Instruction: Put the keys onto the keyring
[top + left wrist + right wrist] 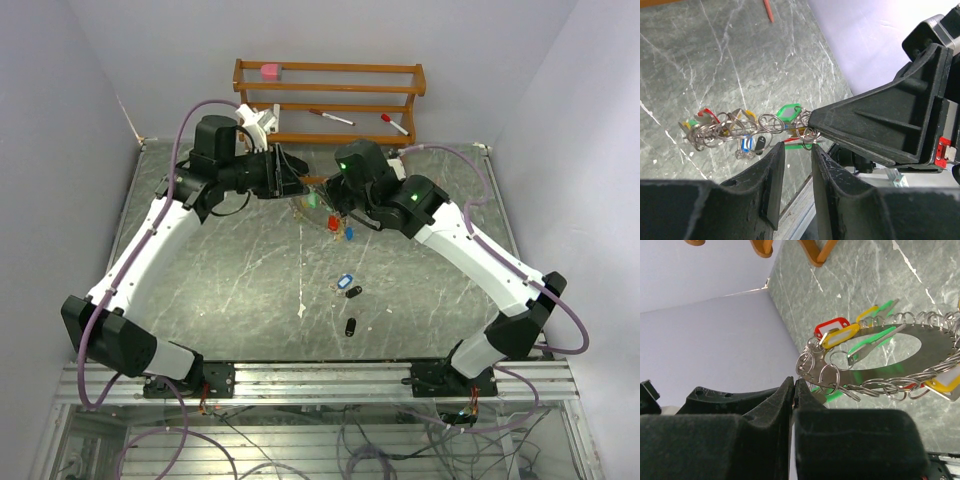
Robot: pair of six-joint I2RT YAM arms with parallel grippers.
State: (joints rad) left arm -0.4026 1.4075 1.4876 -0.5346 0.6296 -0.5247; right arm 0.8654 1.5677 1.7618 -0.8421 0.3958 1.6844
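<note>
The keyring (879,386), a silvery wire loop strung with many small rings and red, yellow and green tags, hangs in the air between the two grippers; the top view shows its cluster (336,222). My right gripper (795,386) is shut on the loop's end and also shows in the top view (338,196). My left gripper (796,150) is open, its fingertips just below the rings beside the right gripper's tip, and it shows in the top view (292,182). Loose keys lie on the table: a blue one (346,281) and two black ones (354,292) (350,326).
A wooden rack (330,90) stands at the back wall with two red-capped pens (331,117) (394,123) and a pink block (270,71). The grey marble table (230,270) is walled on three sides.
</note>
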